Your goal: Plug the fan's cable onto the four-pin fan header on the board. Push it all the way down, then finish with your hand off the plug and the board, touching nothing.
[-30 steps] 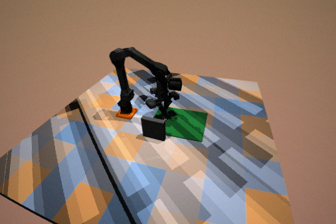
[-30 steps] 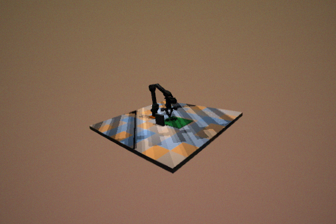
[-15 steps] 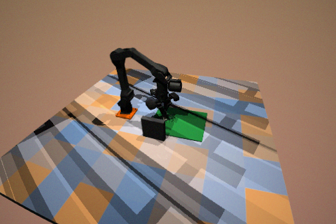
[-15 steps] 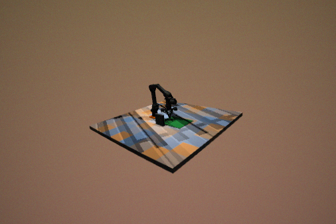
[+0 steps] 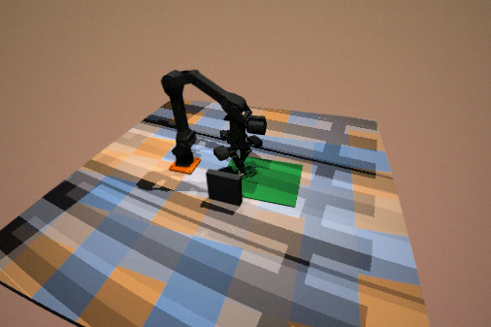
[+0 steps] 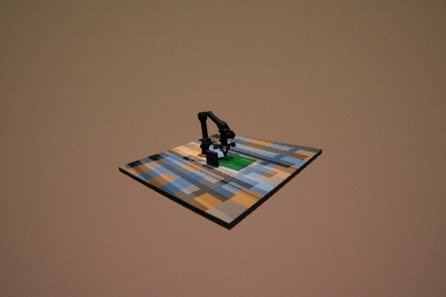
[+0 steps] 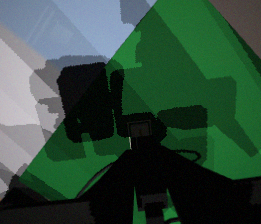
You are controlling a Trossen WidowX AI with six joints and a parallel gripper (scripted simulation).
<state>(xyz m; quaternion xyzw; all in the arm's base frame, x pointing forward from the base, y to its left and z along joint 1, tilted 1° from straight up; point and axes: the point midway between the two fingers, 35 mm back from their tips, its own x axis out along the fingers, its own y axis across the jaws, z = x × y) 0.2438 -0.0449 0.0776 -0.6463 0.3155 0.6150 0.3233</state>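
Observation:
The green board (image 5: 278, 187) (image 6: 244, 163) (image 7: 186, 45) lies flat under the arm's hand. The fan (image 5: 224, 187) (image 6: 212, 159), a black square block, stands upright beside the board's near left edge. My gripper (image 5: 242, 173) (image 6: 226, 157) (image 7: 144, 153) points down low over the board and is shut on the fan cable's plug, which is dark and mostly hidden by the fingers. A small rectangular outline, seemingly the header (image 7: 139, 127), shows right in front of the fingertips. Whether the plug touches it cannot be told. The thin cable (image 7: 94, 179) curves out right of the fingers.
The arm's orange base plate (image 5: 185, 166) (image 6: 202, 155) is to the left of the board. The patterned table (image 5: 204, 268) (image 6: 229, 204) surrounds everything. Dark shadows of the arm and hand fall across the board near the fingertips and obscure detail.

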